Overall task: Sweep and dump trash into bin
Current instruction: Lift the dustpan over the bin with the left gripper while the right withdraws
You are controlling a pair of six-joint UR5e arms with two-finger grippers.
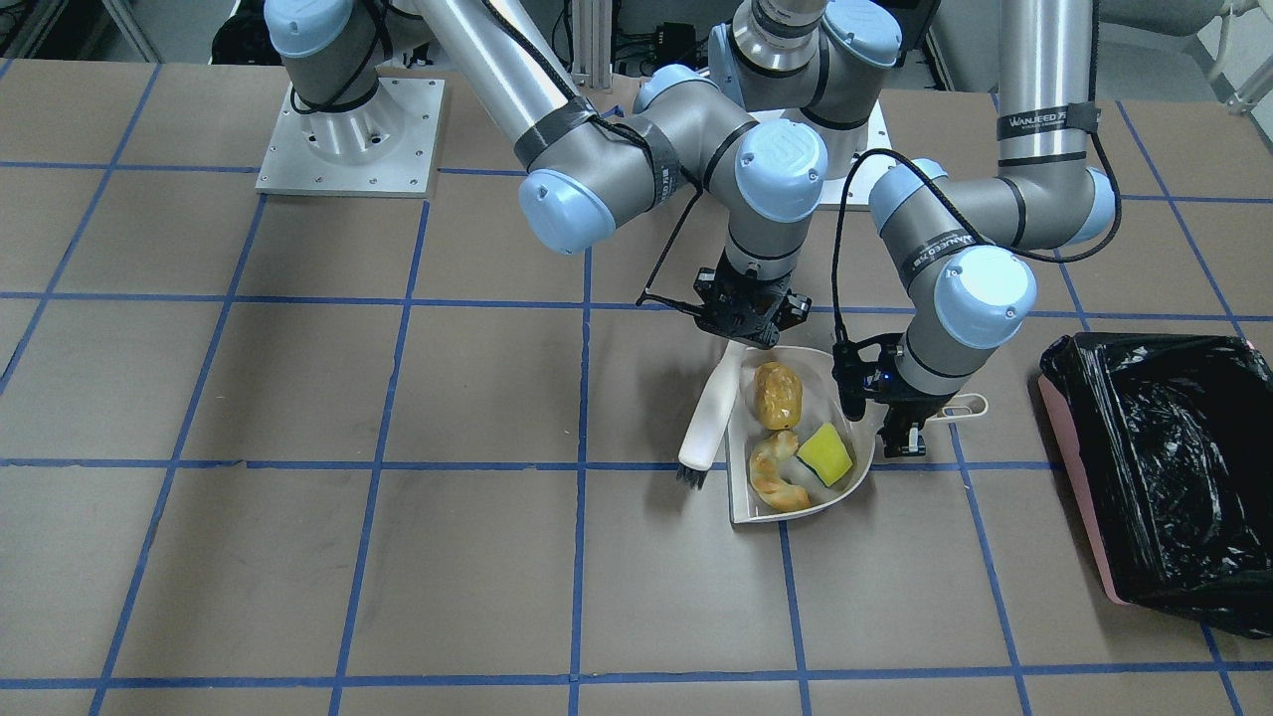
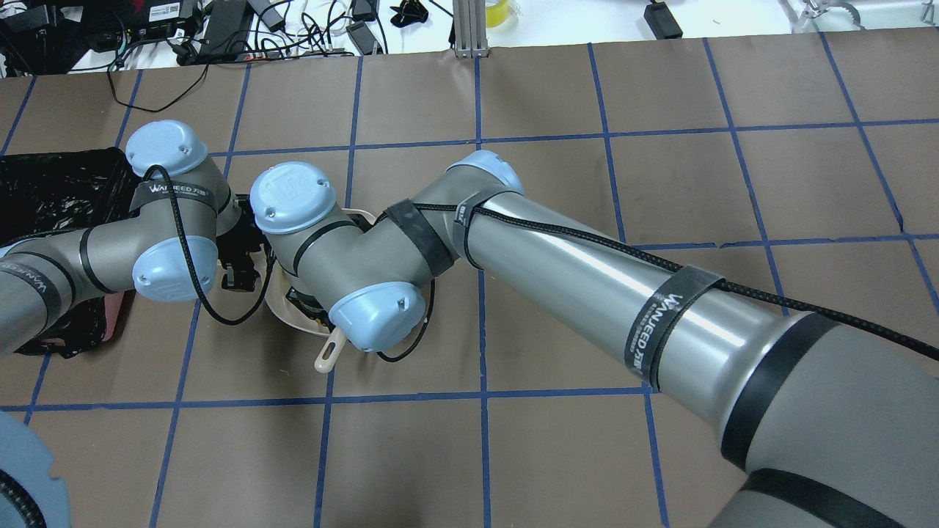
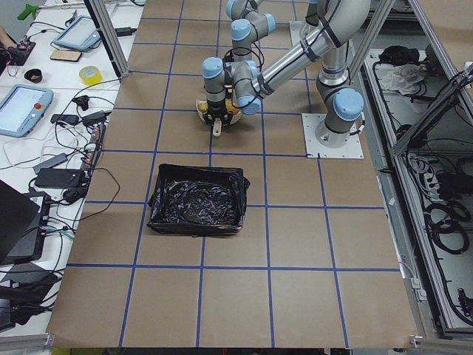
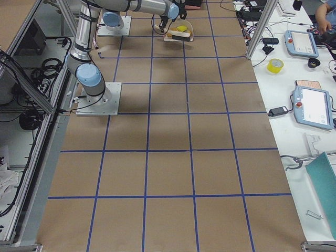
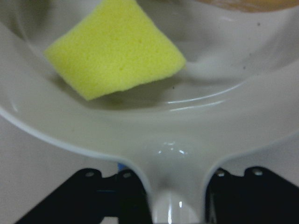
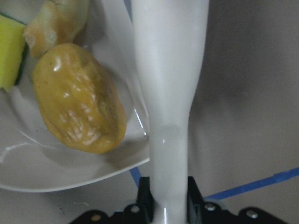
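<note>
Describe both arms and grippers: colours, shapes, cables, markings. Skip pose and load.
The left arm and right arm are silver-grey tubes with darker grey elbows and pale blue round joint caps. A black braided cable runs along each, held by black straps printed WANJEED in white. The left gripper and right gripper are black, two-fingered and angular.

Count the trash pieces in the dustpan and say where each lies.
3, all in the cream-white dustpan: golden-brown potato-like lump at the robot-side end; yellow-green sponge wedge nearest the handle; curved tan pastry at the operator-side end.
</note>
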